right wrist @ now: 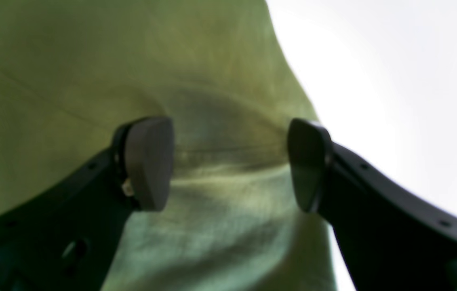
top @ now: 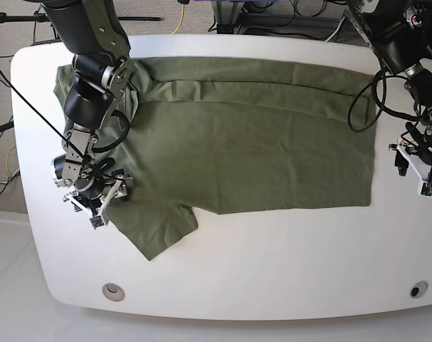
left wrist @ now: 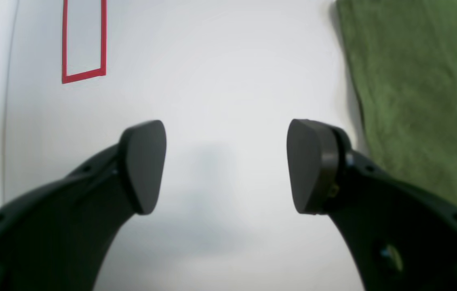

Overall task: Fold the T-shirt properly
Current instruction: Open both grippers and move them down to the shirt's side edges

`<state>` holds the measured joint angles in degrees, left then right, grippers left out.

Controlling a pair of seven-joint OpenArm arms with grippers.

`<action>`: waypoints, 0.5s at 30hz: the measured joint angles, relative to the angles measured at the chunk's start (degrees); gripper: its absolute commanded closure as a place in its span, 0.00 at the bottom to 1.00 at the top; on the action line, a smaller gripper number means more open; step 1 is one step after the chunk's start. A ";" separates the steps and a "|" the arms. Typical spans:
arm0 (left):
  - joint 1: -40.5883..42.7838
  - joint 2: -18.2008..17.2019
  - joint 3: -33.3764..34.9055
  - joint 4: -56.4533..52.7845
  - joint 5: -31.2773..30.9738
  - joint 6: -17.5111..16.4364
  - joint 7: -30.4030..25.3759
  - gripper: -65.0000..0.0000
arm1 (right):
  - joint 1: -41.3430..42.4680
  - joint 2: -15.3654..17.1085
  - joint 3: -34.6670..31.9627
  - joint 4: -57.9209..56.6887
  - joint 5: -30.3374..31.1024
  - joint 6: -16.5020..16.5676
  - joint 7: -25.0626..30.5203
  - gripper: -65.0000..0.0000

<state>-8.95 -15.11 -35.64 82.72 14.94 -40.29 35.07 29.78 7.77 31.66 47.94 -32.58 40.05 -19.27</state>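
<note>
The T-shirt (top: 244, 149) lies under the spread right hand (right wrist: 228, 161), just beside the spread left hand (left wrist: 226, 165).

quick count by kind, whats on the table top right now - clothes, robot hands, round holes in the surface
T-shirt: 1
hands: 2, left hand and right hand
round holes in the table: 2, one and another
total: 5

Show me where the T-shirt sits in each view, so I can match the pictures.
Left wrist: T-shirt fills the right edge, beside the open left pincer.
Right wrist: it fills the left and centre, under the open right pincer.
Base: it spans the table's middle.
Shared landmark: the white table.
</note>
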 measured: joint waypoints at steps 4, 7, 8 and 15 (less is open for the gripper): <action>-0.11 0.15 0.09 0.00 -0.15 0.02 -0.02 0.34 | 0.02 0.15 0.00 -0.72 0.44 0.00 0.20 0.36; -0.09 0.26 0.22 0.00 -0.17 0.00 -0.02 0.34 | -0.46 0.17 0.00 -0.76 0.46 0.00 0.72 0.36; -0.09 0.31 0.22 0.00 -0.15 0.00 0.00 0.34 | -0.74 0.15 0.00 -0.66 0.96 -0.02 1.22 0.36; -0.26 0.33 0.46 0.00 -0.17 0.00 0.00 0.34 | -2.16 0.17 0.11 -0.37 1.77 -0.13 3.21 0.59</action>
<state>-9.21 -14.79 -35.18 82.72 14.76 -40.29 35.07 27.62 7.94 31.77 47.57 -30.81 39.92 -16.05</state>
